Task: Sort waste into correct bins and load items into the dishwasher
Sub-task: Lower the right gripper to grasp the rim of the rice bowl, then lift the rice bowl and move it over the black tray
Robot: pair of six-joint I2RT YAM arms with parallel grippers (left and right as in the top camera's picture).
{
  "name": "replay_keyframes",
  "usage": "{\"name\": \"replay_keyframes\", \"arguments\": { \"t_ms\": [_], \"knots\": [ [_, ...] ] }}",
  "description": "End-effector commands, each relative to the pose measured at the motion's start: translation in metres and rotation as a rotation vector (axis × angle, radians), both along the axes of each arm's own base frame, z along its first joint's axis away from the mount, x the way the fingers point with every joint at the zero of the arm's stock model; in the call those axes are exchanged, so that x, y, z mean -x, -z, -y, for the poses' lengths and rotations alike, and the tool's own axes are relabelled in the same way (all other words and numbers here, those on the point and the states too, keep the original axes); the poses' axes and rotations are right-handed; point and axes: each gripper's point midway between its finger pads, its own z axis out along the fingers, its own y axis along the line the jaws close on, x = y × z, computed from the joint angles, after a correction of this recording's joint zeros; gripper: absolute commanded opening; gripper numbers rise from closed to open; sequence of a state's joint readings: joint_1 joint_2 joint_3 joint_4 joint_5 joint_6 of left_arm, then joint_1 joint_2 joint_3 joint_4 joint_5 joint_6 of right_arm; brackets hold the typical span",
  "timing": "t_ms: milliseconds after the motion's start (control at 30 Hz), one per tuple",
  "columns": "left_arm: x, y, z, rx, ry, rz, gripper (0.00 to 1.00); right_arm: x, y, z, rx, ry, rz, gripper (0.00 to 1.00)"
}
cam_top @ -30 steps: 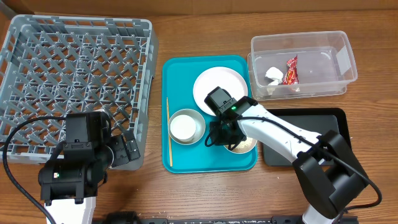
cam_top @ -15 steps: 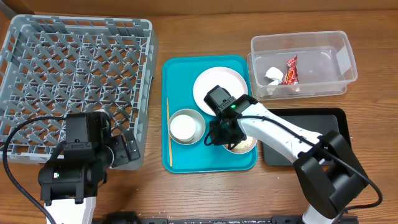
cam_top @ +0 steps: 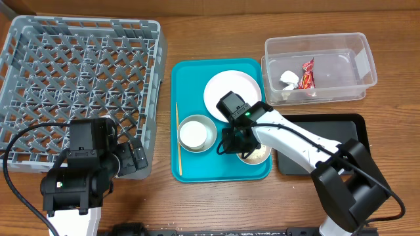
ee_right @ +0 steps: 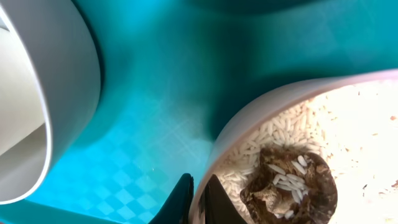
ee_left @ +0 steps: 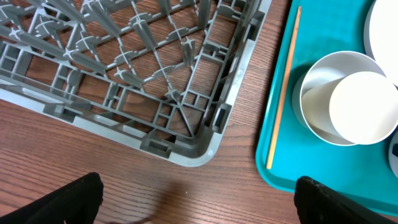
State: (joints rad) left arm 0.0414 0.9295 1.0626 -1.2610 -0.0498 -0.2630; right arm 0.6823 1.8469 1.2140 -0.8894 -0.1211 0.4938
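Observation:
My right gripper [cam_top: 239,143] [ee_right: 198,200] is shut on the rim of the small bowl [cam_top: 259,153] [ee_right: 249,121], which sits at the teal tray's front right. The small bowl holds white rice grains [ee_right: 283,127] and a brown food lump [ee_right: 291,185]. The large plate [cam_top: 231,94] lies behind it. A grey bowl [cam_top: 197,133] [ee_left: 314,115] holds the white cup [ee_left: 364,107]. The wooden stick [cam_top: 177,137] [ee_left: 283,93] lies along the tray's left side. The red wrapper [cam_top: 306,74] and white paper scrap [cam_top: 288,78] lie in the clear tub [cam_top: 348,46]. My left gripper [cam_top: 134,159] [ee_left: 199,199] is open and empty over the table by the dish rack's [cam_top: 79,78] near corner.
The black tray [cam_top: 328,147] lies right of the teal tray [cam_top: 197,167], under my right arm. The dish rack's corner [ee_left: 186,143] is just ahead of my left gripper. The teal tray's edge [ee_left: 273,180] is to its right.
My right gripper and the small bowl have hardly moved. The left arm has not moved.

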Motion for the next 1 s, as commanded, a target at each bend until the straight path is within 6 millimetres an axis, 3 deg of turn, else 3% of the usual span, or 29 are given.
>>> {"name": "replay_keyframes", "arguments": {
  "t_ms": [0,300,467,633,967],
  "knots": [
    [-0.002,-0.008,-0.002,-0.006,-0.002,0.028,1.0,-0.005,-0.011,-0.011,-0.024,-0.006,-0.004,0.04],
    [-0.002,-0.008,-0.002,-0.006,-0.002,0.029,1.0,-0.044,-0.098,-0.006,-0.002,0.04,0.165,0.04],
    [-0.002,-0.008,-0.002,-0.006,-0.002,0.028,1.0,-0.062,-0.124,0.021,-0.059,0.187,0.188,0.04],
    [-0.002,-0.008,-0.002,-0.008,-0.003,0.028,1.0,-0.07,-0.127,0.049,-0.141,0.266,0.106,0.04],
    [-0.002,-0.008,-0.002,-0.009,-0.003,0.028,1.0,-0.069,-0.103,0.087,-0.43,0.28,-0.054,0.04]
  ]
}}
